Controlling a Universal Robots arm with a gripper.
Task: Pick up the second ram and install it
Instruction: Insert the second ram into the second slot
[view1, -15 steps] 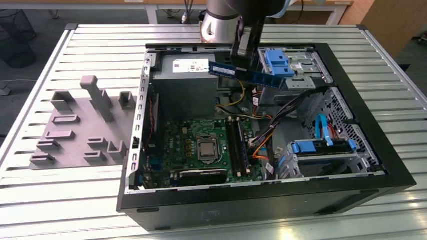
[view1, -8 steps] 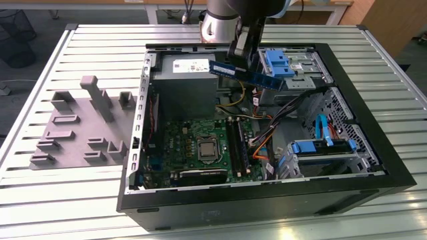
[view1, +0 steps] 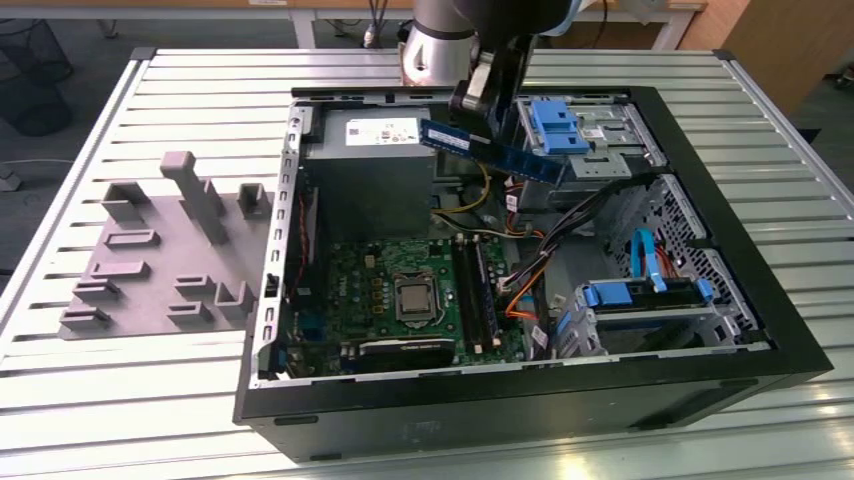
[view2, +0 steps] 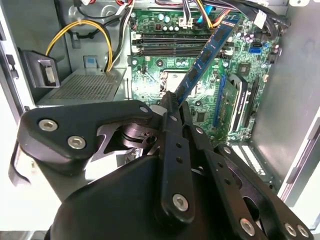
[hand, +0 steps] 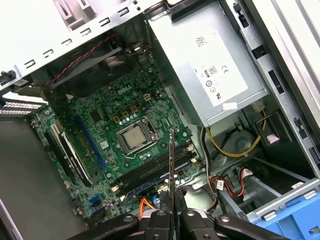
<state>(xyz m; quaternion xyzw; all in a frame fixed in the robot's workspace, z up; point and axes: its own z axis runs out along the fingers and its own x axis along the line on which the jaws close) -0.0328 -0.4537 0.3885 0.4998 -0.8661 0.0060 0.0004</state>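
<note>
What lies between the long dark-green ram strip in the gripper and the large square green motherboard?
Nothing: in the second wrist view the second ram, clamped by the gripper, hangs over the motherboard with bare air between.

Bright even light on the slatted table (view1: 160, 80), shadowed computer case (view1: 507, 400) interior, white glare in both wrist views

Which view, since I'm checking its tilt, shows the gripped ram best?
The exterior view: the second ram shows broadside, tilted, above the open case. The second wrist view foreshortens it beyond the tool; the first wrist view shows it edge-on.
</note>
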